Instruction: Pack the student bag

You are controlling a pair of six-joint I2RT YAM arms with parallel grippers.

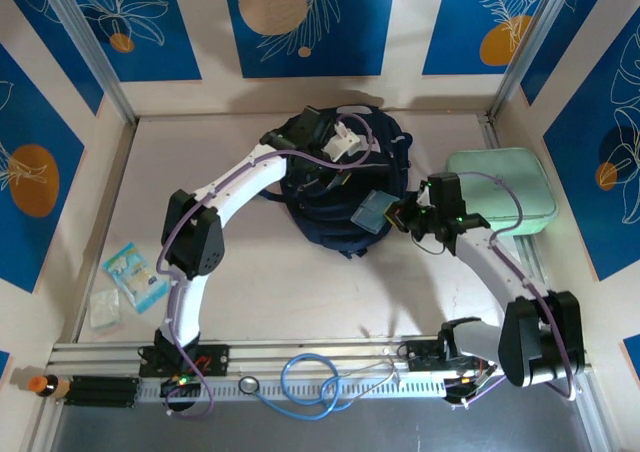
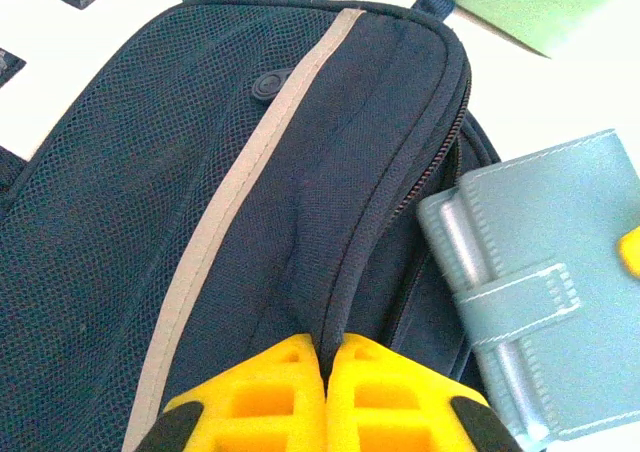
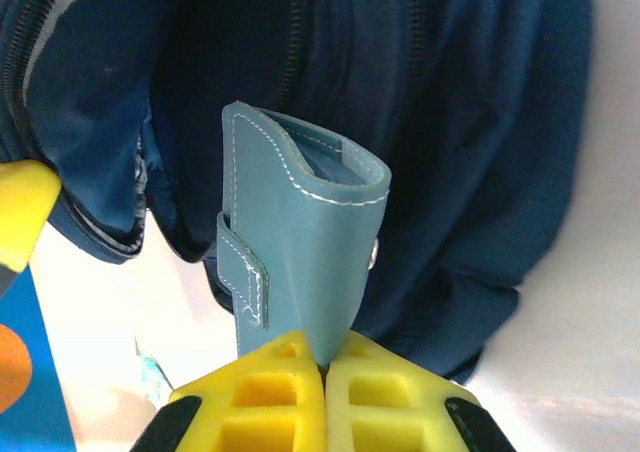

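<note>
The student bag [image 1: 340, 187] lies flat in the middle of the table, dark navy with a pale stripe [image 2: 240, 182] across its front. My left gripper [image 2: 326, 357] is shut on a fold of the bag's fabric beside the zipper [image 2: 400, 187], at the edge of the opening. My right gripper [image 1: 396, 216] is shut on the lower edge of a teal-blue wallet-like case [image 3: 300, 242] with a strap. It holds the case upright at the bag's right side [image 3: 470, 152], close to the opening. The same teal case [image 2: 540, 292] lies just right of the zipper.
A mint-green rounded case [image 1: 497, 190] sits at the right wall. Two small packets [image 1: 135, 272] [image 1: 103, 309] lie at the left. A blue cable loop [image 1: 305, 382] and a small orange-capped bottle [image 1: 45, 382] rest on the front rail.
</note>
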